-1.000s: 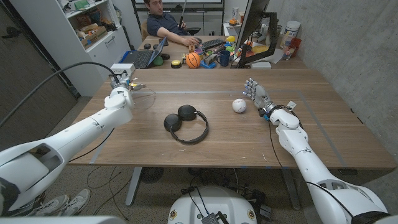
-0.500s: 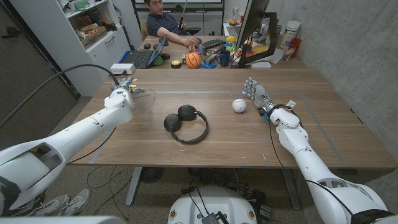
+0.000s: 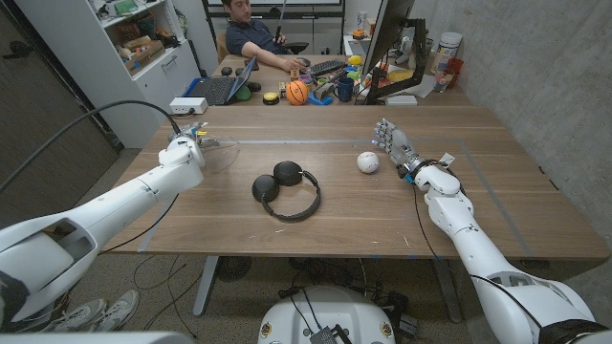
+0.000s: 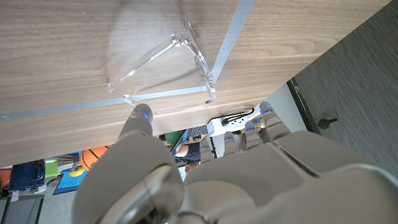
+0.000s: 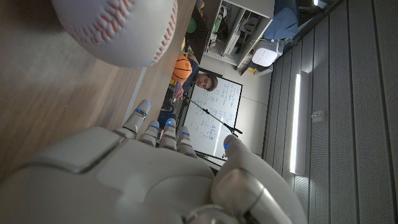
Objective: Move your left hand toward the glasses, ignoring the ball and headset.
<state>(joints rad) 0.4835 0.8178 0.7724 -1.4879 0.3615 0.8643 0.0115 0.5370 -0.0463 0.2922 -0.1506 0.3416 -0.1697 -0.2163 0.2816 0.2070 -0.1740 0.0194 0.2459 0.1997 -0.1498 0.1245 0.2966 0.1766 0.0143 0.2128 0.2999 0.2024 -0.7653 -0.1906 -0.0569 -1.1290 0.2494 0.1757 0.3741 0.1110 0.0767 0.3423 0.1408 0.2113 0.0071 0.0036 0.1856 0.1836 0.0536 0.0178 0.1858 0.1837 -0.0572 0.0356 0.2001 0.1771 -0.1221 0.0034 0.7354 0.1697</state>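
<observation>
Those glasses look like clear plastic, so I'd guess light, a bit slippery and easy to crack; safest hold is probably the frame front or a temple arm. They sit far left on the bench, just past the left robot hand, whose fingers are loosely apart, holding nothing.

- Glasses: clear frame, cut off by the left wrist picture's edge; in the head view a faint glint, too small to tell its outline.
- Left hand: fingers too small in the head view to tell whether they touch the glasses; fingertips partly hidden behind the hand's back in the wrist view.
- Ball: cropped by the right wrist picture's edge.
- Right hand: palm side hidden.
</observation>
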